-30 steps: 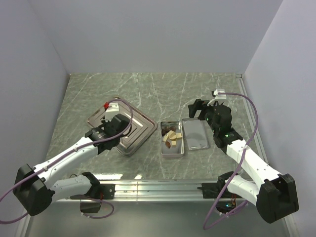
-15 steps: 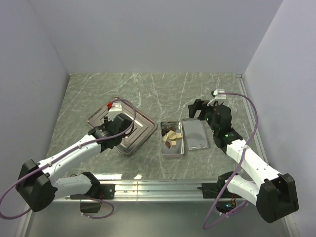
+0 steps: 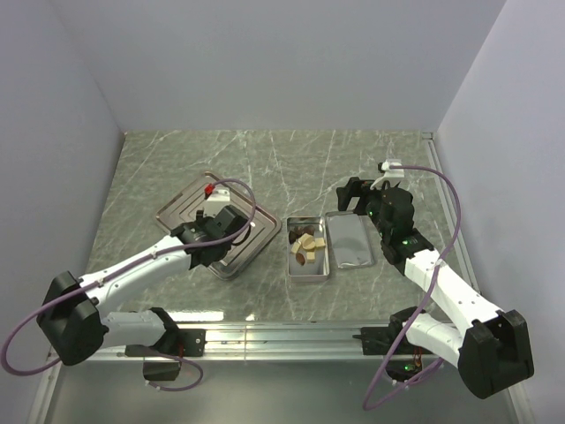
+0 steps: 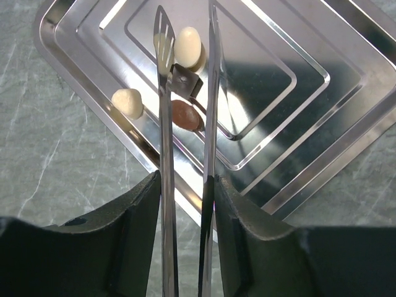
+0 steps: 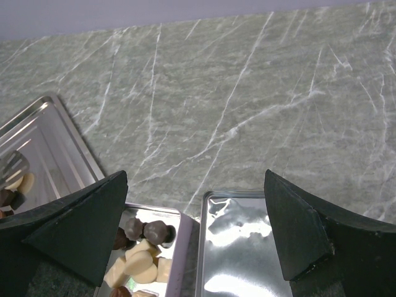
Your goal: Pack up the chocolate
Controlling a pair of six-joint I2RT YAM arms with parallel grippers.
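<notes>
Several chocolate pieces (image 3: pixel 307 245) lie in the open silver tin (image 3: pixel 307 276), dark and cream (image 5: pixel 139 263). More chocolate sits on the ridged steel tray (image 4: pixel 297 124): two cream lumps (image 4: pixel 187 44), a brown one (image 4: pixel 184 114) and a dark square one (image 4: pixel 185 79). My left gripper (image 4: pixel 185 185) is shut on metal tongs (image 4: pixel 164 74), whose blades stand slightly apart on either side of the dark square piece. My right gripper (image 5: pixel 195 179) hovers open above the tin and lid with nothing between its fingers.
The tin's lid (image 3: pixel 350 238) lies inside-up just right of the tin (image 5: pixel 179 247). The tray (image 3: pixel 190 201) sits left of the tin on the marble table. White walls enclose the table on three sides.
My left arm has moved right and forward over the tray, and the tongs' blades have spread a little. The right arm has not moved.
</notes>
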